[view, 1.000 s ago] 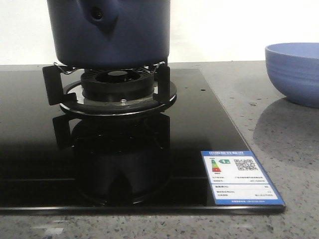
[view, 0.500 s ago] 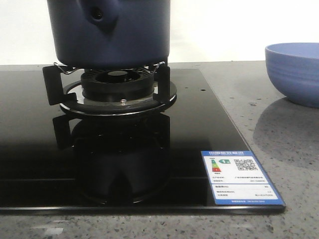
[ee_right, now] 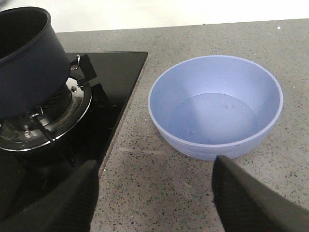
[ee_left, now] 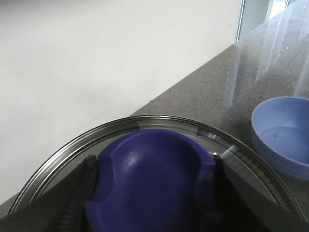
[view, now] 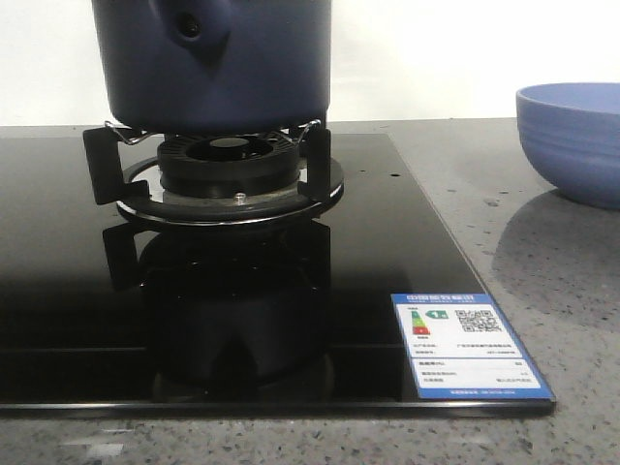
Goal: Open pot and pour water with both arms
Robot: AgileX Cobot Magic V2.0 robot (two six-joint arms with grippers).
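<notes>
A: Your pot [view: 218, 63] sits on the burner grate [view: 218, 170] of the black glass hob [view: 368, 242], stub handle [view: 191, 29] with its round hole facing the front camera. From the right wrist you see its open mouth — no lid on it.

B: And the lid?

A: Your left end effector [ee_left: 152, 181] has it — fingers [ee_left: 84, 181] closed on either side of the blue knob [ee_left: 152, 179] of the glass lid [ee_left: 145, 122], held in the air over the pot.

B: Right side?

A: Your right end effector [ee_right: 154, 193] hangs wide open, holding nothing, just above the worktop near the light-blue bowl [ee_right: 216, 106]. That bowl stands on the stone beside the hob, apart from the pot.
</notes>
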